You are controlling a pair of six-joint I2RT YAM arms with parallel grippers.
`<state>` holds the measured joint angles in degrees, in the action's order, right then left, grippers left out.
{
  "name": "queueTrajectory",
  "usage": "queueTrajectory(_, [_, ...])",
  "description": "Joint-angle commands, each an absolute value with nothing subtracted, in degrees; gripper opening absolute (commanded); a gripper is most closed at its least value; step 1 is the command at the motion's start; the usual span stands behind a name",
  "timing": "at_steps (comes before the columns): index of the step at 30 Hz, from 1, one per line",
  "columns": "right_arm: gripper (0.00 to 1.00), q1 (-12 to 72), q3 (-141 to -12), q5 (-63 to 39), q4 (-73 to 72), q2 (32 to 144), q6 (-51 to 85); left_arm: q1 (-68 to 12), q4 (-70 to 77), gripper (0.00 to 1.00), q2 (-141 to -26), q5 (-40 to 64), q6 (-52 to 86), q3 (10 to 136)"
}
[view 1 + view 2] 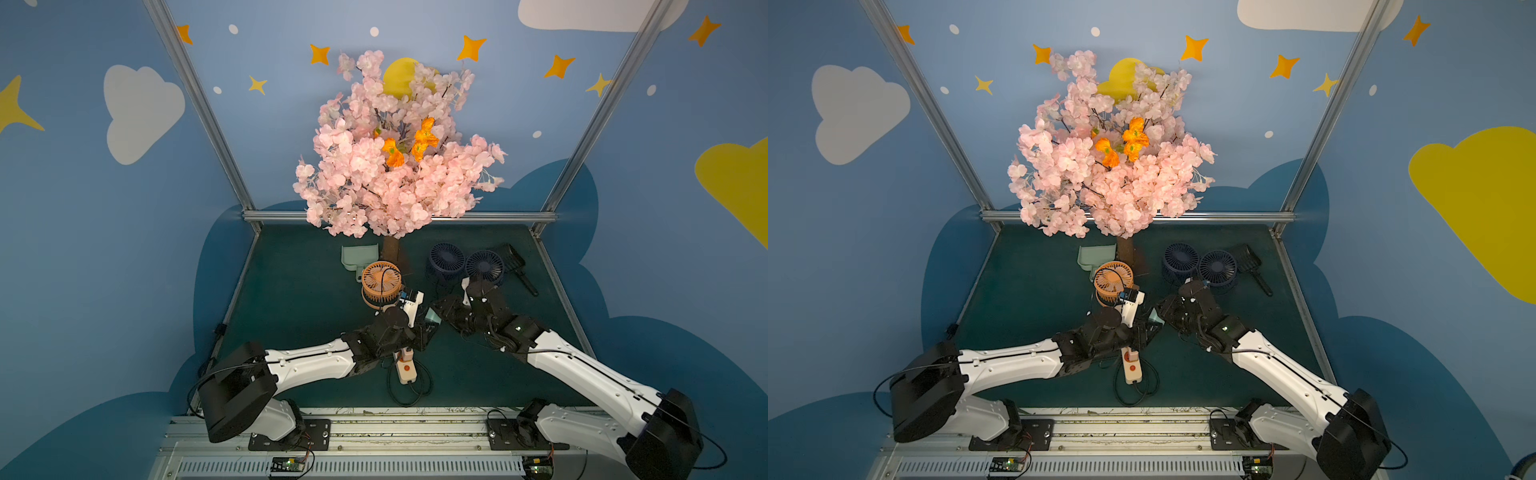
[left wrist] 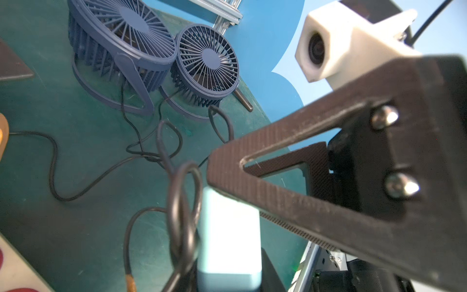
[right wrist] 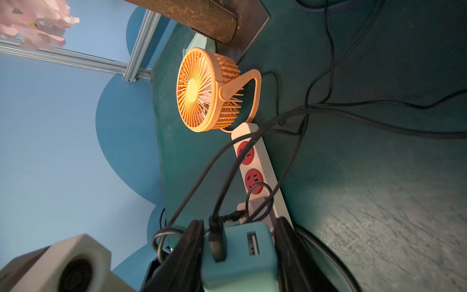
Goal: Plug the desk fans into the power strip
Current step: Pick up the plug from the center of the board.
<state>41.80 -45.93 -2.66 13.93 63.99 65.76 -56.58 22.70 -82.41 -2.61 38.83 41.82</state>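
Both end effectors gripped the teal USB adapter (image 3: 237,255), the left end effector (image 2: 227,227) and right end effector (image 3: 238,252) holding it above the power strip (image 3: 255,161) near the counter's front edge; insertion remained.

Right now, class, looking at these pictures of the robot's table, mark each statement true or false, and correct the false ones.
1. Two dark blue fans stand side by side on the table. True.
2. The orange fan lies at the near edge, by the arms' bases. False: it stands farther back, close to the tree trunk and at the far end of the power strip.
3. The right tool grips a teal adapter with a black cable plugged into it. True.
4. Every socket of the power strip is empty. False: a cream plug already sits in one.
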Motion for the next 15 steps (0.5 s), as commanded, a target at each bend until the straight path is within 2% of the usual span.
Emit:
queueTrajectory(1, [0.62, 40.69, -45.56, -6.08, 11.78, 63.06, 62.11, -56.26, 23.53, 0.13, -80.08, -2.86, 36.66, 41.43])
queueTrajectory(2, [0.75, 39.85, -45.56, -7.62, 11.92, 62.38, 59.88, -55.69, 22.10, 0.10, -79.30, -2.29, 36.30, 41.25])
queueTrajectory(5, [0.92, 36.40, -44.97, -14.03, 11.66, 59.63, 53.45, -50.99, 17.80, 0.08, -76.89, 5.25, 35.59, 41.10])
queueTrajectory(11, [0.97, 26.71, -44.48, -39.72, 9.35, 55.55, 39.53, -40.39, 15.96, 0.11, -71.10, 31.71, 30.35, 39.97])
queueTrajectory(15, [0.97, 26.60, -47.84, -52.51, 10.50, 57.37, 36.91, -35.17, 12.99, 0.13, -69.21, 48.41, 27.24, 41.65])
